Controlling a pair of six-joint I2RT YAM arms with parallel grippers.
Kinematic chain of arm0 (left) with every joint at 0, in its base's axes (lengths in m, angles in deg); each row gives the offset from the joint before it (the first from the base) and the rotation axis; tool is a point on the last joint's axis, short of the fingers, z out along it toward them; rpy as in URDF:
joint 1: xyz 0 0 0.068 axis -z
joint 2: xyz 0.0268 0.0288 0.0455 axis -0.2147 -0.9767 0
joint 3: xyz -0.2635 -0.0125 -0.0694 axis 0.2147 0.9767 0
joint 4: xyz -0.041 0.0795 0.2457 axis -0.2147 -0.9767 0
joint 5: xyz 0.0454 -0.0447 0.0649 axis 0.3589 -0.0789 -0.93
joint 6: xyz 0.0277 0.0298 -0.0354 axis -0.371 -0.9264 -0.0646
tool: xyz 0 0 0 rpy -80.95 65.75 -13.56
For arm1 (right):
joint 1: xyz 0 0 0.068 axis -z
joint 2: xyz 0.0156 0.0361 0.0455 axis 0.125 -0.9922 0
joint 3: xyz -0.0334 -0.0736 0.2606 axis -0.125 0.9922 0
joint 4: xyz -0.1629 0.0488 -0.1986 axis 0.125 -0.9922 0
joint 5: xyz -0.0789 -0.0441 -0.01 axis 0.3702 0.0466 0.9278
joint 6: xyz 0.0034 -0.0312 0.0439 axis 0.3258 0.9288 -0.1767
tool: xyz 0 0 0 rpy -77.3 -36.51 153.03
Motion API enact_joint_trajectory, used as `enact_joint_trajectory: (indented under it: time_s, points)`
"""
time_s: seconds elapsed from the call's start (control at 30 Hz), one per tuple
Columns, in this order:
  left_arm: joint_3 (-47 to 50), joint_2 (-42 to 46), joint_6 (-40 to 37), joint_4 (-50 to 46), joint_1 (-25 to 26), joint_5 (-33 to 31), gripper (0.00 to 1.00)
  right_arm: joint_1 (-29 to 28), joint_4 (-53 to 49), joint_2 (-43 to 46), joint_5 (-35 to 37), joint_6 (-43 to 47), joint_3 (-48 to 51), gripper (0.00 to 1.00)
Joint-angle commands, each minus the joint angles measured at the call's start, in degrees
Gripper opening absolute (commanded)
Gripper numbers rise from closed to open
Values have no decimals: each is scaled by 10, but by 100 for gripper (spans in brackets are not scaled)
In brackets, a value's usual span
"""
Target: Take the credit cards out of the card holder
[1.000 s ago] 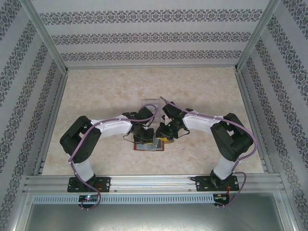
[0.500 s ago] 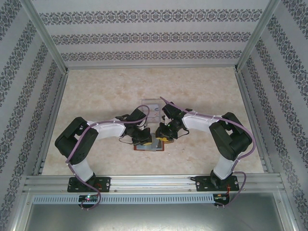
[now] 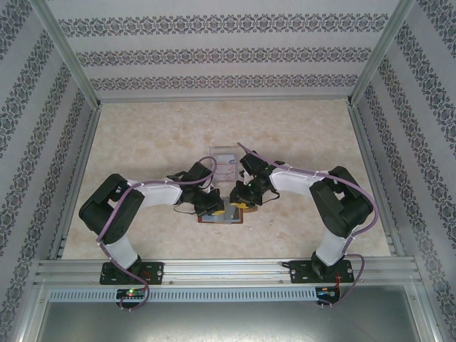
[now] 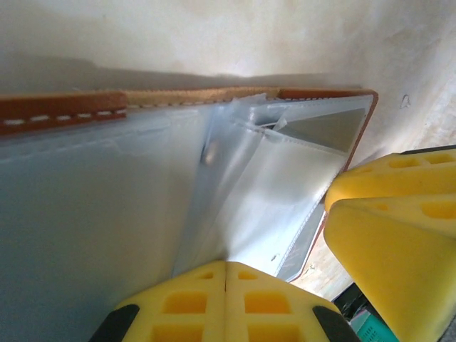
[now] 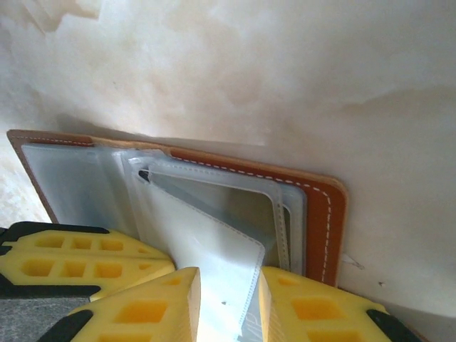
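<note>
Barely begun, I judge — the brown leather folding card holder [image 5: 324, 206] lies open on the pale marbled tabletop [image 3: 142, 157], left end effector [image 4: 226, 274] closed against its pocket, right end effector [image 5: 229, 281] part-open astride a pale inner leaf [image 5: 214, 231], grip unclear — no credit cards out.

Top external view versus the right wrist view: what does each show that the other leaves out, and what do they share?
Overhead gives the layout: the left arm and right arm reaching toward the middle, the clear rack just beyond the card holder, the patterned walls. The right wrist view gives close detail: white stitching on the brown leather, and a clear plastic sleeve lying between the right gripper's yellow fingers; whether it is pinched I cannot tell. Both show the card holder lying open on the pale marbled table.
</note>
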Motion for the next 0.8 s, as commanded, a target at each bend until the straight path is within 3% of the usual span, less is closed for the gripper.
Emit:
enact_joint_trajectory:
  time_s: [0.0, 0.37, 0.77]
  points:
    - [13, 7, 14, 22, -6, 7, 0, -9, 25, 4, -18, -12, 7, 29]
    - [17, 46, 19, 24, -16, 11, 0, -11, 36, 5, -29, -18, 6, 28]
    - [-28, 182, -61, -165, -69, -57, 0, -24, 41, 2, -41, -27, -14, 33]
